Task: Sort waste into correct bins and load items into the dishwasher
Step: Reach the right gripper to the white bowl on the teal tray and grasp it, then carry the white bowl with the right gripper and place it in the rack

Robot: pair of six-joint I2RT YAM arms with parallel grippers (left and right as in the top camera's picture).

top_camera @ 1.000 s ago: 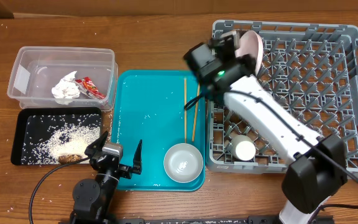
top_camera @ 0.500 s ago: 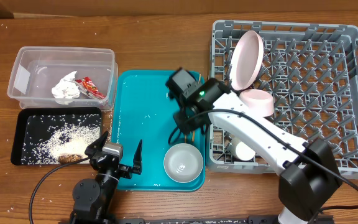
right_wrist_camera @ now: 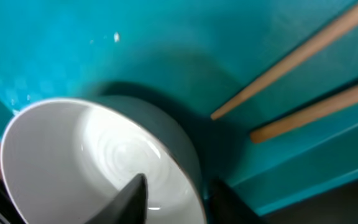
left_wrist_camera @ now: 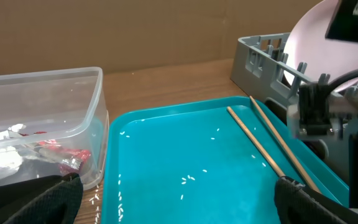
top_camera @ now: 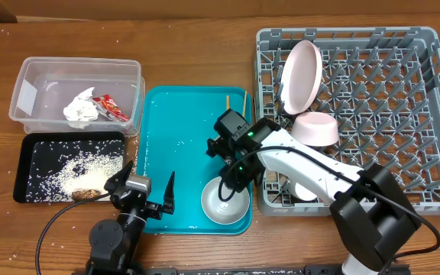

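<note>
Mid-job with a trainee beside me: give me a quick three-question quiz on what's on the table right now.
1. True or false: the pink plate stands on edge in the grey rack.
2. The white bowl sits on: A) the teal tray, B) the grey rack, C) the black tray.
3. Which gripper is at the white bowl?

Key: 1 true; 2 A; 3 the right gripper, jaws astride the bowl's rim.
</note>
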